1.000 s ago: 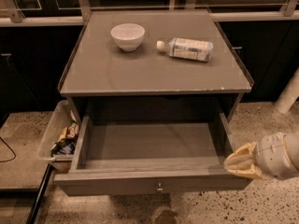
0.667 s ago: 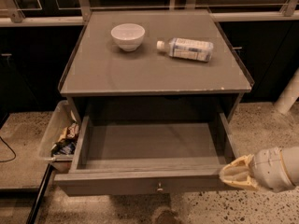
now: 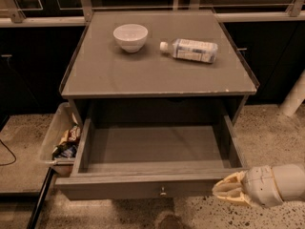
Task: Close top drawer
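Note:
The top drawer (image 3: 143,187) of the grey cabinet is pulled fully out toward me and is empty inside. Its flat grey front has one small round metal knob (image 3: 163,192) at the centre. My gripper (image 3: 225,190) comes in from the lower right with pale yellowish fingers. It sits right at the right end of the drawer front, at the front's height. I cannot tell whether it touches the front.
On the cabinet top (image 3: 119,75) stand a white bowl (image 3: 130,36) and a plastic bottle (image 3: 190,50) lying on its side. A clear bin (image 3: 56,137) with snack packets sits left of the drawer. A white pole (image 3: 293,99) stands at the right.
My gripper has moved left and slightly down, from beside the drawer's right side to the right end of the drawer front. The drawer has not visibly moved.

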Robot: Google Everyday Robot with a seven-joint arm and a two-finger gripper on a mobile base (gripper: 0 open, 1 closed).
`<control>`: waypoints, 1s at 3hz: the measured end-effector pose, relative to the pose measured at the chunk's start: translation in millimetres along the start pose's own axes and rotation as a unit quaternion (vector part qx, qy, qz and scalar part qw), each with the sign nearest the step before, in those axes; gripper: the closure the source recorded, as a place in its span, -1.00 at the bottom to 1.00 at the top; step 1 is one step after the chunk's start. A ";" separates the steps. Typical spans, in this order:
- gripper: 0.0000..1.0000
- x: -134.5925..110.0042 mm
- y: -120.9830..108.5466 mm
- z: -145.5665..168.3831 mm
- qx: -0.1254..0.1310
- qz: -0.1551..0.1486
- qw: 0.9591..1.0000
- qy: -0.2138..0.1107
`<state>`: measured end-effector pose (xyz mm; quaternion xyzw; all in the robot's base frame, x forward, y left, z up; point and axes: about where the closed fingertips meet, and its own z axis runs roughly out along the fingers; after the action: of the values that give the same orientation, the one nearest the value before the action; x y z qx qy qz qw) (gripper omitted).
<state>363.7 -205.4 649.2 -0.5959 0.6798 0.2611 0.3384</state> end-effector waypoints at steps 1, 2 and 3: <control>1.00 -0.8 0.6 24.3 -0.015 -0.014 1.000 0.005; 0.62 -0.8 0.4 24.6 -0.015 -0.014 1.000 0.005; 0.16 -0.8 0.4 24.7 -0.015 -0.014 1.000 0.005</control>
<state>366.9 -186.1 634.1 -0.6122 0.6688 0.2635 0.3294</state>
